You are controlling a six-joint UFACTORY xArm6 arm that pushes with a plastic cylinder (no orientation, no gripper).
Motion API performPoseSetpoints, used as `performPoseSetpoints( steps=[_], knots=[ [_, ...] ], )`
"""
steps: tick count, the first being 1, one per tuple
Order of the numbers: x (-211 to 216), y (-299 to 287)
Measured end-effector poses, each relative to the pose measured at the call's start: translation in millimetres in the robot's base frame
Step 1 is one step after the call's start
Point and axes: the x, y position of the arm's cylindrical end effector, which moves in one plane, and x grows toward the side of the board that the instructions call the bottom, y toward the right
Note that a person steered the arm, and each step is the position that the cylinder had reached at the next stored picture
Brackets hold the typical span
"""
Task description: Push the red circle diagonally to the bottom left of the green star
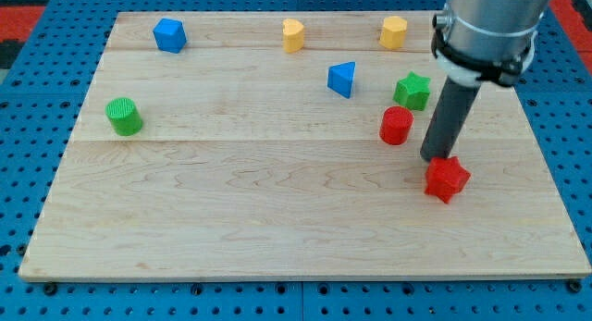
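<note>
The red circle [396, 125] is a short red cylinder standing just below and to the left of the green star [413, 91], close to it. My tip [433, 159] is to the right of and below the red circle, a short gap away, and touches or nearly touches the upper left of a red star-shaped block [448, 179].
A blue triangle [342, 79] lies left of the green star. A yellow block [393, 31], a second yellow block [293, 34] and a blue block [169, 34] line the view's top. A green cylinder [123, 116] stands at the view's left.
</note>
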Motion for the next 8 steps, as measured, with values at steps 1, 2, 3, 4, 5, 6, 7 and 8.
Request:
performPoseSetpoints(
  steps=[1,2,3,4,5,6,7,8],
  knots=[
    [15,28],
    [-48,35],
    [-86,-9],
    [-51,-92],
    [-14,-136],
    [4,-140],
    [10,-104],
    [21,-90]
  ],
)
